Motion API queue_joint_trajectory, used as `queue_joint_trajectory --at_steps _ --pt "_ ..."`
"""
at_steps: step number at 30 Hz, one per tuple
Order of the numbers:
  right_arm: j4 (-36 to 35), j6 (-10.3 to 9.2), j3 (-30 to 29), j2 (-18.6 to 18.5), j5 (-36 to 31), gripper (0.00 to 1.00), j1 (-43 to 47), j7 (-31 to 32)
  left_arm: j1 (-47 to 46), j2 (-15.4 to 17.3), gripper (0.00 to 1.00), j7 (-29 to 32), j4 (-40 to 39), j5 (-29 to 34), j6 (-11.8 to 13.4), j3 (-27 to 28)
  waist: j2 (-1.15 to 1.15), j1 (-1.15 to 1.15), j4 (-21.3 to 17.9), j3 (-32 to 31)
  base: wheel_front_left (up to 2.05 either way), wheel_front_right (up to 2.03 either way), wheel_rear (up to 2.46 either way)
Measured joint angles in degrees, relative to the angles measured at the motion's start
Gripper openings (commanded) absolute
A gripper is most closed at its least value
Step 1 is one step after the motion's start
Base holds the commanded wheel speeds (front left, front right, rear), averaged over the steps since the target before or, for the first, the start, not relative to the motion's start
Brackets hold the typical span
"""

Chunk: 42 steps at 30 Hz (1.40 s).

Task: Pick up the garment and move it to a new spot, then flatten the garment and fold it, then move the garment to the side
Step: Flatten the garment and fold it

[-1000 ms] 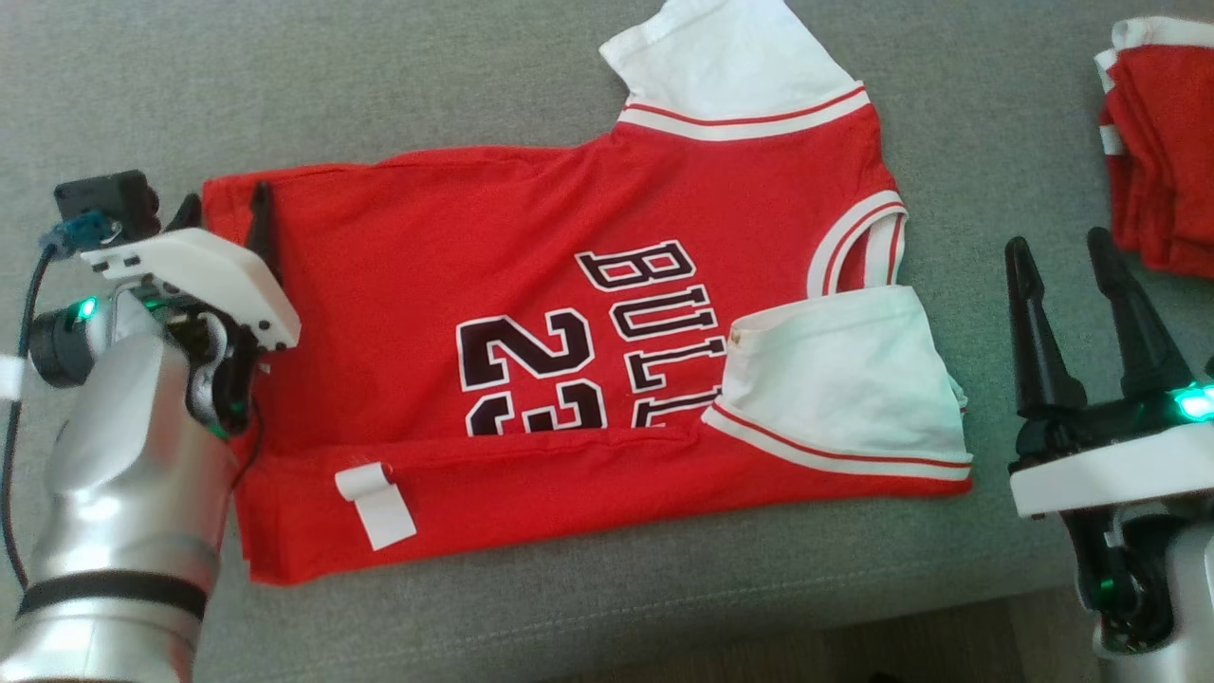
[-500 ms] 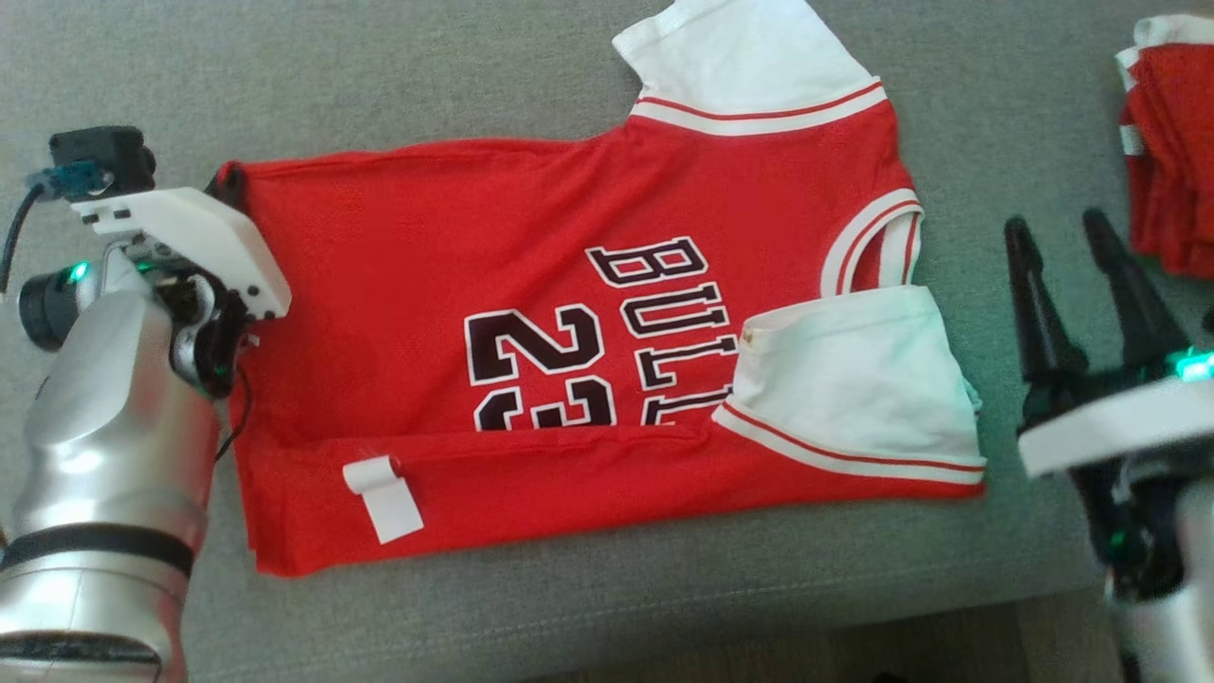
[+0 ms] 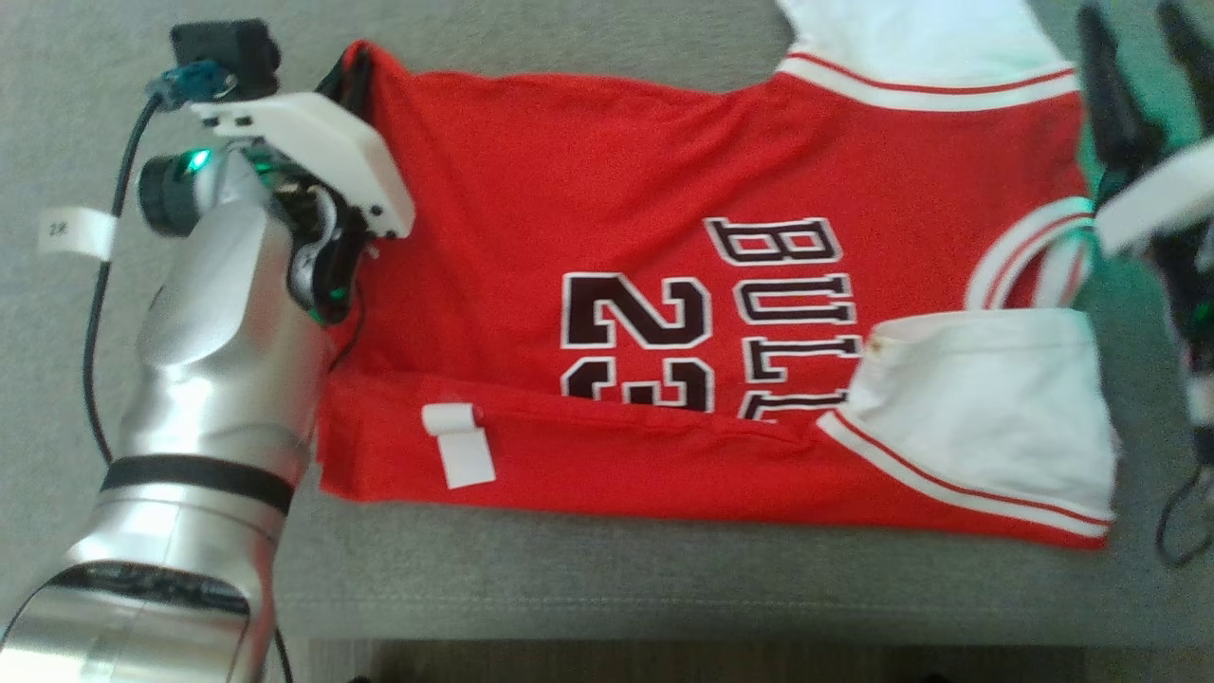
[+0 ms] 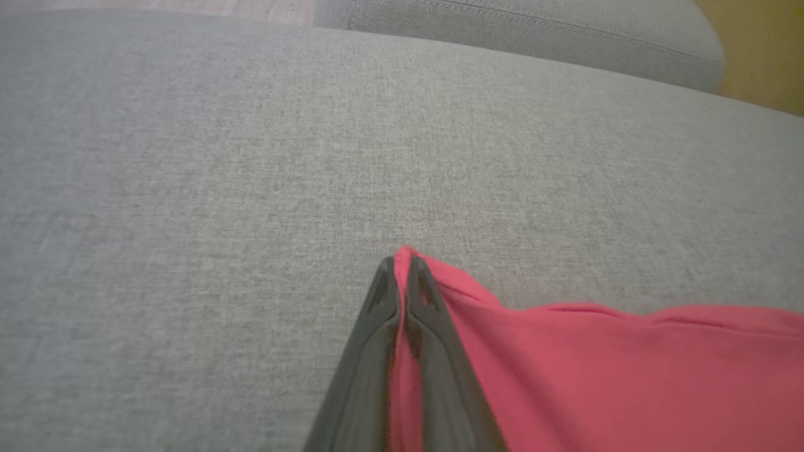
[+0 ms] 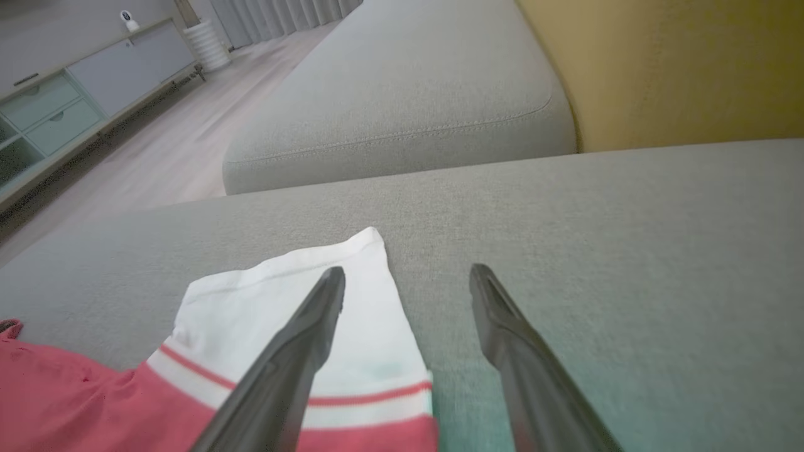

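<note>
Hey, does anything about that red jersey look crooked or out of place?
Yes. The jersey is lopsided: its near edge is folded over, hiding part of the lettering. The near sleeve is tucked onto the body, while the far sleeve sticks out. A white tag lies curled on the fold.

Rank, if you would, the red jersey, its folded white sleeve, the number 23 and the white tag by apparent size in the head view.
Largest to smallest:
1. red jersey
2. folded white sleeve
3. number 23
4. white tag
</note>
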Motion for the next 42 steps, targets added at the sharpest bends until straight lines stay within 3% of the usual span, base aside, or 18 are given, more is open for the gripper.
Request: queue_joint_trajectory --at_steps 10,20,21,23,24,25,33,42 --pt "19.9 0.0 9.3 -4.4 2.3 1.0 -19.3 4.8 -3.4 -3.3 0.0 -2.8 1.7 -1.3 -1.7 -2.1 0.0 0.0 5.9 3.1 0.0 0.0 0.0" --pt "32.4 0.0 18.4 -5.6 4.0 1.0 -29.1 7.7 -5.8 -4.0 0.0 -4.9 4.9 -3.5 -2.4 -4.1 0.0 0.0 7.3 4.0 0.0 0.0 0.0" --pt "32.9 0.0 19.1 -5.7 4.4 0.9 -29.6 7.8 -6.0 -4.1 0.0 -4.9 5.2 -3.6 -2.4 -4.2 0.0 0.0 7.3 4.0 0.0 0.0 0.0" --pt "33.7 0.0 20.8 -5.7 5.4 0.32 -30.5 8.0 -6.4 -4.1 0.0 -5.3 6.0 -4.1 -2.5 -4.4 0.0 0.0 7.2 3.9 0.0 0.0 0.0" --pt "33.9 0.0 21.4 -5.7 6.0 0.32 -30.7 8.0 -6.4 -4.1 0.0 -5.4 6.2 -4.2 -2.5 -4.5 0.0 0.0 7.1 3.9 0.0 0.0 0.0" --pt "34.2 0.0 23.0 -5.9 7.3 0.0 -31.1 7.9 -6.5 -4.1 0.0 -5.8 6.7 -4.4 -2.7 -4.6 0.0 0.0 7.0 3.9 0.0 0.0 0.0" --pt "32.7 0.0 28.5 -7.8 11.3 0.0 -30.9 2.2 -6.8 -4.1 0.0 -8.1 8.9 -5.6 -3.0 -5.1 0.0 0.0 6.4 2.8 0.0 0.0 0.0" --pt "19.9 0.0 32.2 -13.2 17.2 0.0 -20.1 -9.4 -1.3 -2.1 0.0 -12.4 8.6 -6.9 -3.5 -4.3 0.0 0.0 4.7 -2.7 0.0 0.0 0.0"
